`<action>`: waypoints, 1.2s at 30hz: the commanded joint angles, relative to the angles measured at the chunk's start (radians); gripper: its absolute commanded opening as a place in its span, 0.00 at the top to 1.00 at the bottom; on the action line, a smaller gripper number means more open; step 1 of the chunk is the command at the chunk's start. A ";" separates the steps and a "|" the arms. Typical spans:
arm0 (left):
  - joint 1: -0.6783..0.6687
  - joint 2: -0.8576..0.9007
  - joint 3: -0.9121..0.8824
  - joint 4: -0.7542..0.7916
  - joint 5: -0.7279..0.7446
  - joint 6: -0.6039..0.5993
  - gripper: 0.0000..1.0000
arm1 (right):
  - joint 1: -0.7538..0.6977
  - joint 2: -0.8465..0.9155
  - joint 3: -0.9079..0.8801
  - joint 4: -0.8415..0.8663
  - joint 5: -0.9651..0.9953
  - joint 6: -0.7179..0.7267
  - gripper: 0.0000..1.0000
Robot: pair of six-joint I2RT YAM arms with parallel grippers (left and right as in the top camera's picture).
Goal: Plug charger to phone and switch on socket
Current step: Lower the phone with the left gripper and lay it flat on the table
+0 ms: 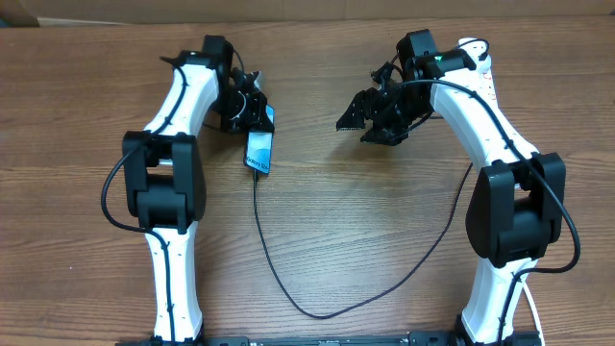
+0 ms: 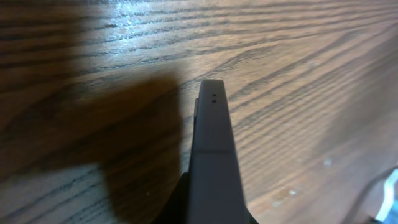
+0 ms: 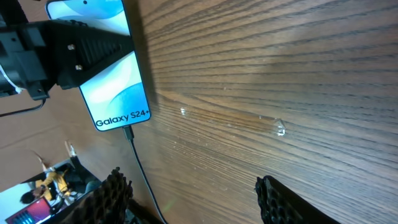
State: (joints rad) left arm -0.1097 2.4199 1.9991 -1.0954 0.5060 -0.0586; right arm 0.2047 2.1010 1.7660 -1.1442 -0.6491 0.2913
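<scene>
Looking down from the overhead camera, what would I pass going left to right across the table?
The left arm, the phone, the right arm's fingers, the right arm.

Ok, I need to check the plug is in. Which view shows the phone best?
Right wrist: the phone is close, screen text readable, charger in its short end. Overhead shows it small, partly under the left claw. Left wrist shows no clear phone.

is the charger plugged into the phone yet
Plugged in: the charger connector sits in the short end of the phone, right wrist view.
</scene>
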 commanded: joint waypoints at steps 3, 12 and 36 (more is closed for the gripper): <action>-0.027 -0.045 0.018 0.000 -0.107 0.037 0.96 | 0.013 -0.042 0.002 -0.007 0.040 -0.013 0.34; -0.027 -0.026 0.017 -0.003 -0.114 0.036 0.96 | 0.037 -0.042 0.002 -0.019 0.080 -0.012 0.31; -0.027 -0.015 0.016 -0.008 -0.114 0.033 0.96 | 0.037 -0.042 0.002 -0.024 0.080 -0.012 0.31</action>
State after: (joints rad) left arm -0.1371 2.4199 1.9991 -1.1000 0.3874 -0.0448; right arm 0.2420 2.1010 1.7660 -1.1706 -0.5720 0.2871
